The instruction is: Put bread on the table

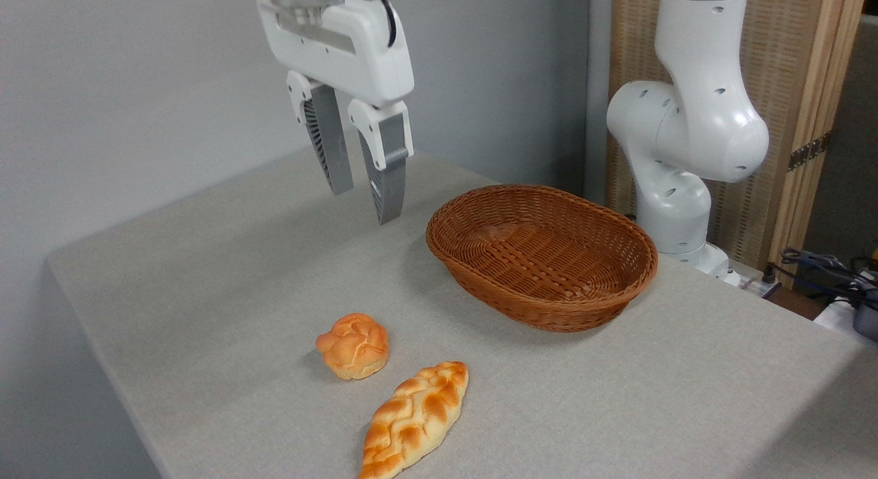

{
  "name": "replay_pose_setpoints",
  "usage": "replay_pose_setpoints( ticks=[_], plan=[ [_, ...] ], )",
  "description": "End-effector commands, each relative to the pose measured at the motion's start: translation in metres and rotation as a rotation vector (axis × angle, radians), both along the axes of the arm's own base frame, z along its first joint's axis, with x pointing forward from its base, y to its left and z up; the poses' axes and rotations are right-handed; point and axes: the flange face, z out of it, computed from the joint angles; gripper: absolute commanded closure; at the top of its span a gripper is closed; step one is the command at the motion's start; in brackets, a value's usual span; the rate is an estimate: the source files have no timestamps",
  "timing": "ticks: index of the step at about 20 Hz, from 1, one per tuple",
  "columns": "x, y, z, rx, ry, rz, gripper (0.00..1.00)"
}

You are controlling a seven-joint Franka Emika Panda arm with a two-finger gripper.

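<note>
The bread, a long braided golden loaf with browned ridges, lies flat on the table near the front edge, angled up to the right. My gripper hangs high over the back of the table, well above and behind the bread. It is open, with nothing between its two grey fingers. The fingertips point down and do not touch the cloth.
A small round orange knotted bun sits just left of and behind the loaf. A brown oval wicker basket, with nothing inside, stands to the right of the gripper. The arm's white base rises behind the basket. Cables lie at the far right.
</note>
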Motion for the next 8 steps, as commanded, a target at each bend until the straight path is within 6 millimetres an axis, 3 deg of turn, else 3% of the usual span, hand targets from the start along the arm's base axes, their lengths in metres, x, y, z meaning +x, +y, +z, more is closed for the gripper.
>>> replay_pose_setpoints(
  ticks=[1, 8],
  plan=[
    [0.0048, 0.0061, 0.0035, -0.010, 0.000, 0.005, 0.00],
    [0.0076, 0.0145, 0.0008, -0.009, -0.011, 0.021, 0.00]
  ],
)
